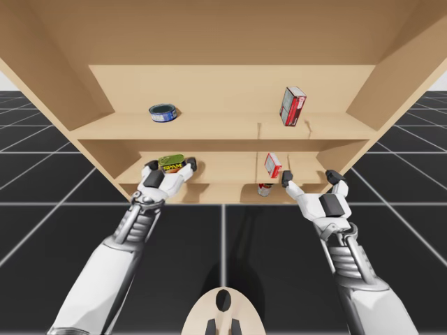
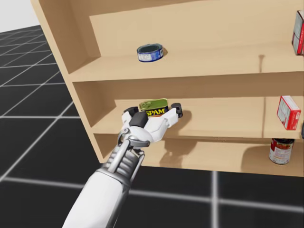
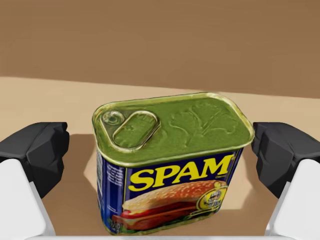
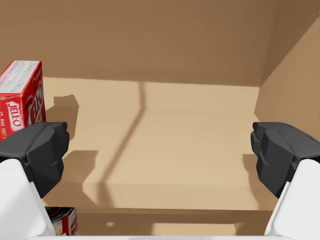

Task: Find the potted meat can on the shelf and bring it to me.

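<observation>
The potted meat can (image 1: 170, 164) (image 2: 154, 108) is a blue rectangular can with a green pull-tab lid. It stands upright on the middle shelf board (image 1: 223, 172), at the left. My left gripper (image 1: 170, 167) (image 2: 153, 113) (image 3: 160, 150) is open around it, one black pad on each side of the can (image 3: 170, 165). A gap shows between one pad (image 3: 40, 150) and the can's side. My right gripper (image 1: 310, 179) (image 4: 160, 150) is open with nothing between its fingers, in front of the middle shelf's right end.
A small red box (image 1: 272, 165) (image 2: 288, 112) (image 4: 20, 100) stands beside my right gripper, with a red-labelled can (image 1: 265, 189) (image 2: 280, 151) on the board below. On the upper shelf are a blue round tin (image 1: 163, 113) (image 2: 150, 52) and a tall red box (image 1: 292, 106).
</observation>
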`<state>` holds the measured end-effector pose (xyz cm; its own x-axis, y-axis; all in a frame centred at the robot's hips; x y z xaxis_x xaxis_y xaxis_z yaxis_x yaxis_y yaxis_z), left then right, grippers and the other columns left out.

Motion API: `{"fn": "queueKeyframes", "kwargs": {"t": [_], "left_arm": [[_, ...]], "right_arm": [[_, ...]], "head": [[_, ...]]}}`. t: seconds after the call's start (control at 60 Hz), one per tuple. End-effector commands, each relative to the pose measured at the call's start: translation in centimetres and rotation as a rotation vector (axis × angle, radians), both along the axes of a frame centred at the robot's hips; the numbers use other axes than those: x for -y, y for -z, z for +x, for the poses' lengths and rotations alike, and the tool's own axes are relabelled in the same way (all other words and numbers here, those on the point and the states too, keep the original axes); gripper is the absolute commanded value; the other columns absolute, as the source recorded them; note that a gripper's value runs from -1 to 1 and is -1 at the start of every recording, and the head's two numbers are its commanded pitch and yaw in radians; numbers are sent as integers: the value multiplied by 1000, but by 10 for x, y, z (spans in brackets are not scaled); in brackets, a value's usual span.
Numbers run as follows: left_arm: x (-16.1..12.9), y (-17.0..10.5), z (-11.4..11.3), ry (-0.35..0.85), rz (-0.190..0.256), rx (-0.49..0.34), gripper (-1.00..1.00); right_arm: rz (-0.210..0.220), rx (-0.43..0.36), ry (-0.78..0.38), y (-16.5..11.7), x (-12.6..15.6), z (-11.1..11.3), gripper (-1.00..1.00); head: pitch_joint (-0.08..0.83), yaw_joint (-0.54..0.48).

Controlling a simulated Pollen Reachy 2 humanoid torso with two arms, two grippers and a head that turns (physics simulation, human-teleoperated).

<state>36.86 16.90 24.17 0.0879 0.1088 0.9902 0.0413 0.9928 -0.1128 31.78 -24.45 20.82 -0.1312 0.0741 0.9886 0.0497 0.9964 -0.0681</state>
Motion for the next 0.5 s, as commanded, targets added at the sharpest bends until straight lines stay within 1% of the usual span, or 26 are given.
{"fn": "queueKeyframes", "kwargs": {"t": [0.017,0.05,0.1,0.117,0.133,0.15,0.167,0.183,0.2,0.35,0.45,0.5], "left_arm": [[30,14,11,-13,-113,-47,-1000],[31,16,13,-12,-122,-55,-1000],[31,18,14,-11,-122,-53,-983],[32,21,15,-19,-117,-48,-647],[32,22,15,-22,-117,-46,-470],[32,22,15,-16,-120,-49,87],[32,23,15,-17,-121,-49,469],[33,24,14,-9,-125,-50,957],[33,24,14,-9,-124,-49,1000],[33,21,11,-3,-127,-20,1000],[31,11,7,4,-115,24,1000],[29,4,4,9,-117,52,1000]], "right_arm": [[5,0,4,1,-1,-1,-1000],[5,-1,4,1,-1,-1,-1000],[3,-2,4,1,-1,-1,-1000],[3,-2,5,2,-1,0,-1000],[4,-2,4,2,-1,0,-1000],[4,-2,4,2,0,0,-1000],[4,-2,5,2,0,0,-1000],[4,-2,5,2,0,0,-1000],[4,-2,5,2,0,0,-1000],[0,-3,6,3,0,0,-1000],[-3,-4,9,3,0,0,-1000],[-3,-4,10,3,0,0,-1000]], "head": [[454,276],[456,274],[456,274],[456,273],[456,273],[456,273],[456,273],[456,272],[456,272],[456,268],[451,270],[450,270]]}}
